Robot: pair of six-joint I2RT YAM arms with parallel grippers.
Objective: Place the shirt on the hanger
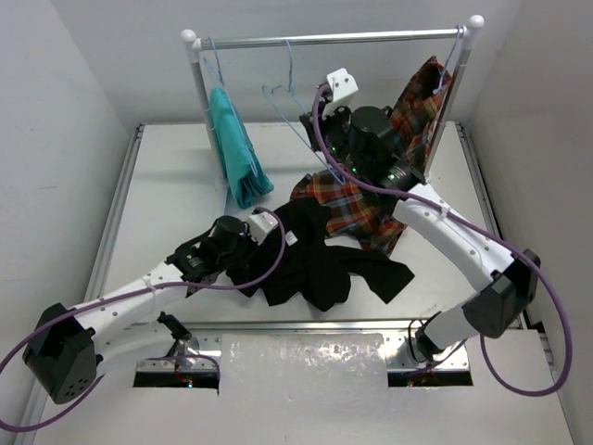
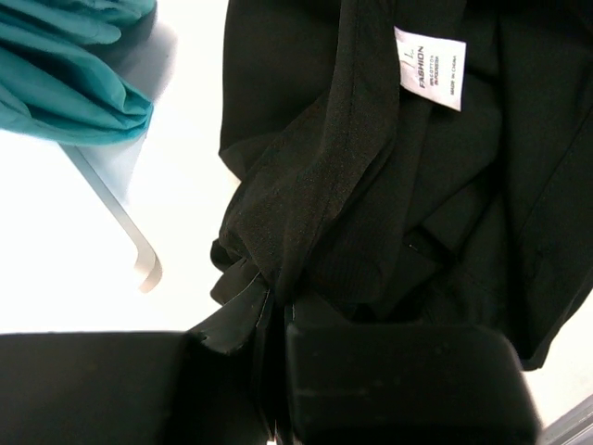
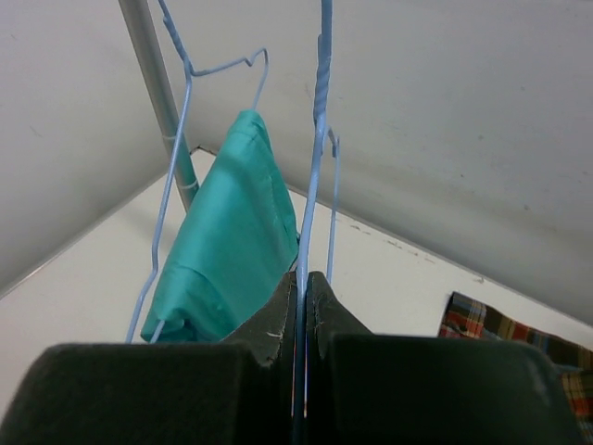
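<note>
Shirt and hanger: each gripped, not yet joined.
The shirt [image 1: 320, 264], black and crumpled, lies on the table [image 1: 167, 185] between my two arms, its far edge touching the red plaid shirt [image 1: 357, 199] and its white neck label showing. My left gripper [image 2: 278, 306] is closed tight on a bunched fold at the shirt's left edge. My right gripper [image 3: 301, 278] is raised near the rail [image 1: 334, 39], with its fingers pinched fully together on the thin wire of the pale-blue hanger [image 3: 320, 102], whose top reaches up to the rail. A teal garment [image 3: 232, 241] hangs on a second blue hanger [image 3: 176, 158] at the rail's left end. Shirt and hanger are well apart.
</note>
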